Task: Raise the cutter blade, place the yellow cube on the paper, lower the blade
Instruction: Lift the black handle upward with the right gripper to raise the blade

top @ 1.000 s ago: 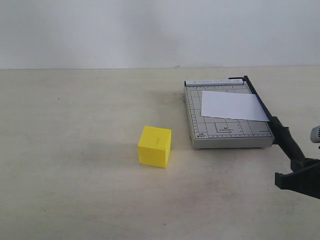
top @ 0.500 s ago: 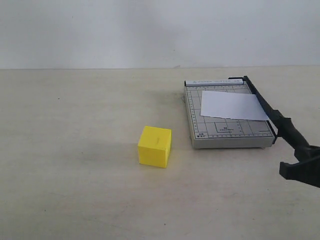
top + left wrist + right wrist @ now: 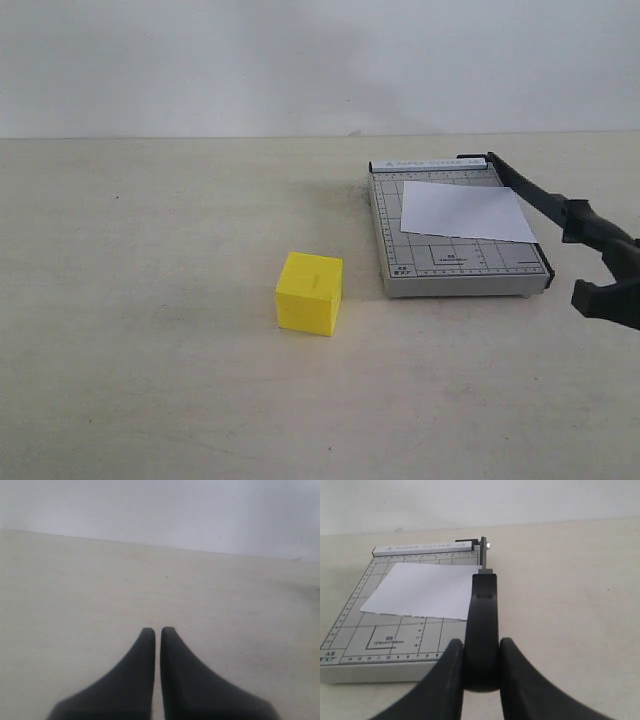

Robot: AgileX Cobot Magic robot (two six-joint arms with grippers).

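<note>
Off the board (image 3: 455,262) right edge, right fingers (image 3: 445,680) clamp the cutter blade (image 3: 482,605) handle, tilted up; left fingers (image 3: 140,670) clenched, empty.

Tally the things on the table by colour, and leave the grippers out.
Yellow: 1, cube
White: 1, paper
Grey: 1, board
Black: 1, blade
Total: 4

You'll see the paper (image 3: 465,212) lying on the board (image 3: 450,262), with the cube (image 3: 310,292) on the table (image 3: 150,250) to its front left.
</note>
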